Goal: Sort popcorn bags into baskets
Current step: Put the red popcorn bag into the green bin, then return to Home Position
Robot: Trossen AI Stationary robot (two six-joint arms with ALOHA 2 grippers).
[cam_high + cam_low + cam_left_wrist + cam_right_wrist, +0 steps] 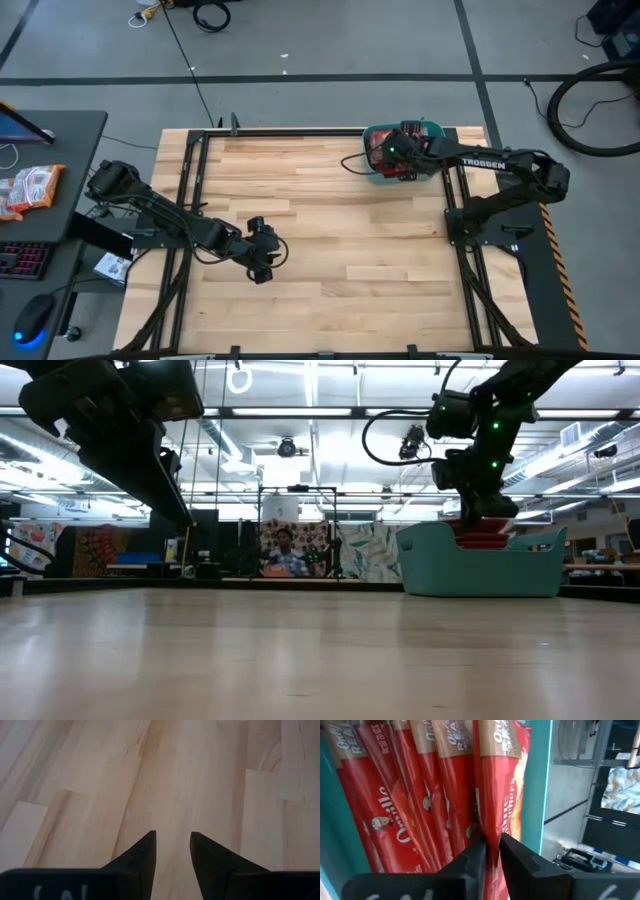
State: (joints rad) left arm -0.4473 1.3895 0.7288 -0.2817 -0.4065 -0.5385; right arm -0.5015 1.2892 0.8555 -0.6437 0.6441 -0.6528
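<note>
The teal basket (372, 135) stands near the table's far right corner, and in the low view its wall (480, 575) hides most of what it holds. Several red popcorn bags (395, 805) stand on edge side by side inside it, and their tops (482, 540) show above the rim. My right gripper (491, 842) reaches down into the basket (395, 152), shut on the bag nearest the teal wall (540, 785). My left gripper (172, 840) is open and hovers over bare wood at the table's near left middle (262, 272). My right gripper pinches one popcorn bag between its two fingers, at the bag's thin upper edge (487, 827). The fingers come from above, pointing down into the basket. The bag stands on edge among the others, close against the basket wall.
An orange-and-white snack bag (28, 188), a keyboard and a mouse lie on the desk left of the table. Black frame rails (190, 170) run along the table's left and right sides. Bare wood lies between the two arms.
</note>
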